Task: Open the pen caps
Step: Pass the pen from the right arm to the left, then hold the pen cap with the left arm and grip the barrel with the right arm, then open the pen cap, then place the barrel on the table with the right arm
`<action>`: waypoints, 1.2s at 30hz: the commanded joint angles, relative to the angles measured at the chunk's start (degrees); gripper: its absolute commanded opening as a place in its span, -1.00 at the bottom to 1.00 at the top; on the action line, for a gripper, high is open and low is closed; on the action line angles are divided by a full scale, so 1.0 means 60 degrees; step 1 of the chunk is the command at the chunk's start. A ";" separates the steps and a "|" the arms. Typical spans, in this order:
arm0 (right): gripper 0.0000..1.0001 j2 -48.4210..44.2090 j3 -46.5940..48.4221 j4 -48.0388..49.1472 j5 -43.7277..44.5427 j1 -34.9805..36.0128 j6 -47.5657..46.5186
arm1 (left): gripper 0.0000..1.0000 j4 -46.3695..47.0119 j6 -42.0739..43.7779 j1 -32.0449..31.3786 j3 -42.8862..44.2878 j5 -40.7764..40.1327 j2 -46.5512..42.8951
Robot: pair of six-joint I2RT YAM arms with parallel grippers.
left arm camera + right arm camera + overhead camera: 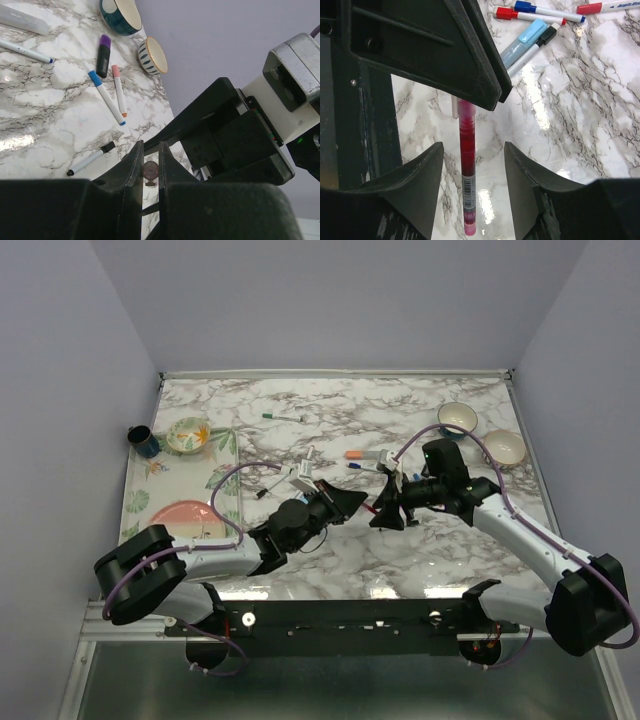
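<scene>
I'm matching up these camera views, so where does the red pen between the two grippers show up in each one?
Top external: red pen, a small red sliver just right of centre.
Left wrist: end-on, a round reddish end between the shut jaws, bottom centre.
Right wrist: lengthwise, lower centre, between the open jaws.
Shared landmark: the left gripper clamping it.

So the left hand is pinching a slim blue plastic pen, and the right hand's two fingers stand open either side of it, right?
Not quite: the slim plastic pen is translucent red, not blue, as the right wrist view shows. The left hand does pinch it, and the right hand has its two fingers open either side of it.
</scene>
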 commanded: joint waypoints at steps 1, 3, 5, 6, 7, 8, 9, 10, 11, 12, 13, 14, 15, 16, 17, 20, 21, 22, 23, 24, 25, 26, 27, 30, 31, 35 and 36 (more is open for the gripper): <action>0.21 0.0127 -0.0127 0.0004 -0.0297 -0.0005 -0.0144 | -1.00 0.0538 0.0218 -0.0080 -0.0116 -0.0463 -0.0186; 0.21 0.0142 -0.0141 0.0004 -0.0297 -0.0005 -0.0158 | -1.00 0.0567 0.0247 -0.0080 -0.0116 -0.0434 -0.0216; 0.21 0.0157 -0.0141 0.0004 -0.0312 -0.0005 -0.0144 | -1.00 0.0611 0.0262 -0.0080 -0.0102 -0.0405 -0.0216; 0.21 0.0157 -0.0141 0.0004 -0.0297 -0.0005 -0.0144 | -1.00 0.0612 0.0276 -0.0080 -0.0116 -0.0404 -0.0201; 0.21 0.0157 -0.0141 0.0004 -0.0268 -0.0005 -0.0144 | -1.00 0.0626 0.0276 -0.0080 -0.0102 -0.0404 -0.0216; 0.20 0.0157 -0.0141 0.0004 -0.0268 -0.0005 -0.0158 | -1.00 0.0626 0.0276 -0.0080 -0.0116 -0.0404 -0.0201; 0.18 0.0157 -0.0141 0.0004 -0.0268 -0.0005 -0.0144 | -1.00 0.0641 0.0276 -0.0080 -0.0131 -0.0419 -0.0201; 0.15 0.0171 -0.0127 0.0004 -0.0282 -0.0005 -0.0144 | -1.00 0.0626 0.0262 -0.0080 -0.0131 -0.0448 -0.0201; 0.09 0.0171 -0.0141 0.0004 -0.0312 -0.0005 -0.0173 | -1.00 0.0612 0.0276 -0.0080 -0.0131 -0.0463 -0.0201; -0.20 0.0171 -0.0141 -0.0039 -0.0370 -0.0005 -0.0202 | -1.00 0.0597 0.0262 -0.0080 -0.0131 -0.0507 -0.0187; -0.51 0.0215 -0.0141 -0.0054 -0.0443 -0.0005 -0.0217 | -1.00 0.0553 0.0262 -0.0080 -0.0102 -0.0551 -0.0186; -0.94 0.0244 -0.0098 -0.0142 -0.0502 -0.0005 -0.0261 | -1.00 0.0524 0.0262 -0.0065 -0.0116 -0.0594 -0.0201; -0.99 0.0259 -0.0039 -0.0229 -0.0517 -0.0005 -0.0333 | -1.00 0.0495 0.0291 -0.0065 -0.0102 -0.0682 -0.0245; -0.99 0.0288 0.0005 -0.0361 -0.0531 -0.0005 -0.0436 | -1.00 0.0378 0.0320 -0.0036 -0.0145 -0.0900 -0.0361; -0.99 0.0274 0.0034 -0.0536 -0.0546 -0.0005 -0.0553 | -1.00 0.0261 0.0335 0.0022 -0.0189 -0.1091 -0.0464; -0.99 0.0245 0.0122 -0.0830 -0.0415 -0.0005 -0.0816 | -1.00 -0.0514 0.0044 0.0489 -0.0540 -0.2057 -0.1268; -0.99 0.0259 0.0166 -0.0889 -0.0400 -0.0005 -0.0876 | -1.00 -0.0835 -0.0089 0.0622 -0.0628 -0.2350 -0.1546; -0.99 0.0288 0.0210 -0.1005 -0.0400 -0.0005 -0.0978 | -1.00 -0.1506 -0.0206 0.0754 -0.0832 -0.2672 -0.2129; -0.99 0.0332 0.0239 -0.1224 -0.0400 -0.0005 -0.1182 | -1.00 -0.1759 -0.0338 0.0944 -0.0936 -0.3008 -0.2439; -0.99 0.0449 0.0283 -0.1342 -0.0414 -0.0005 -0.1300 | -1.00 -0.1979 -0.0440 0.1265 -0.1038 -0.3128 -0.2718; -0.99 0.0522 0.0385 -0.1431 -0.0429 -0.0005 -0.1374 | -1.00 -0.2286 -0.0499 0.1442 -0.1271 -0.3187 -0.3272; -0.99 0.0566 0.0429 -0.1649 -0.0414 0.0010 -0.1563 | -1.00 -0.2419 -0.0529 0.1574 -0.1390 -0.3304 -0.3524; -0.99 0.0639 0.0473 -0.1724 -0.0443 0.0010 -0.1637 | -1.00 -0.2551 -0.0602 0.1808 -0.1492 -0.3348 -0.3744; -0.99 0.0713 0.0532 -0.1900 -0.0400 0.0010 -0.1857 | -1.00 -0.3006 -0.0661 0.2102 -0.1859 -0.3408 -0.4477; -0.99 0.0684 0.0532 -0.1915 -0.0371 0.0010 -0.1901 | -1.00 -0.3137 -0.0676 0.2147 -0.2019 -0.3378 -0.4725; -0.99 0.0582 0.0445 -0.1857 -0.0020 0.0010 -0.1989 | -1.00 -0.3591 -0.0676 0.2264 -0.2240 -0.3159 -0.5122; -0.99 0.0596 0.0445 -0.1827 0.0054 0.0010 -0.1989 | -1.00 -0.3694 -0.0676 0.2279 -0.2284 -0.3086 -0.5181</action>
